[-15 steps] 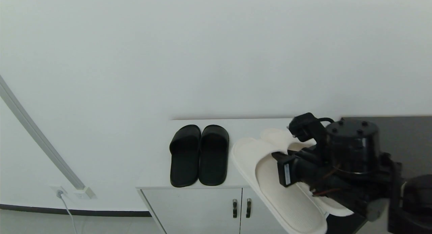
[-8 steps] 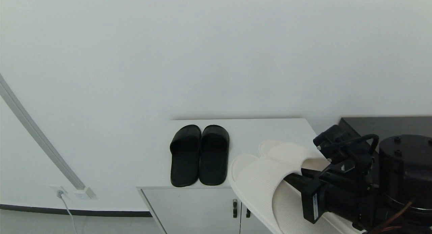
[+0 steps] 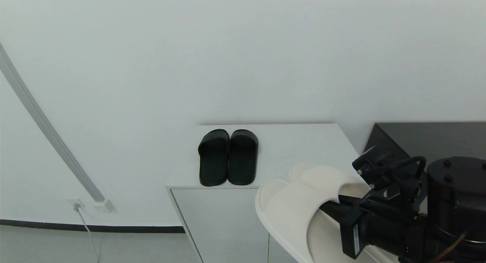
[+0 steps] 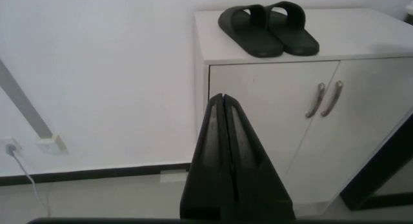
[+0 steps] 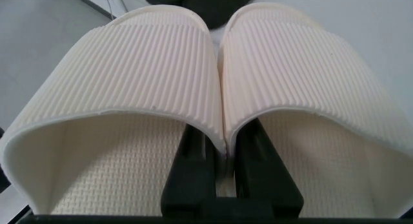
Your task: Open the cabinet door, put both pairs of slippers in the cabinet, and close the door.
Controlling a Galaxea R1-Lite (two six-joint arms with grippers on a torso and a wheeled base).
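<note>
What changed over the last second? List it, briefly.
The right gripper, clamped on the white slippers throughout, carried them off the cabinet top, back toward the robot. The whole head view also shifted, so the camera moved. The black slippers stayed on the cabinet; its doors remain shut.

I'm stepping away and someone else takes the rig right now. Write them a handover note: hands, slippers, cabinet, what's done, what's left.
Right hand: shut on the pair of cream ribbed fabric slippers, held in the air near the white cabinet's front edge.
Left hand: shut, empty, low in front of the cabinet.
Pair of black rubber slide slippers: side by side on the cabinet top.
Both cabinet doors: closed.
Done: cream pair picked up.
Left: open a door, put both pairs inside, close it.
</note>
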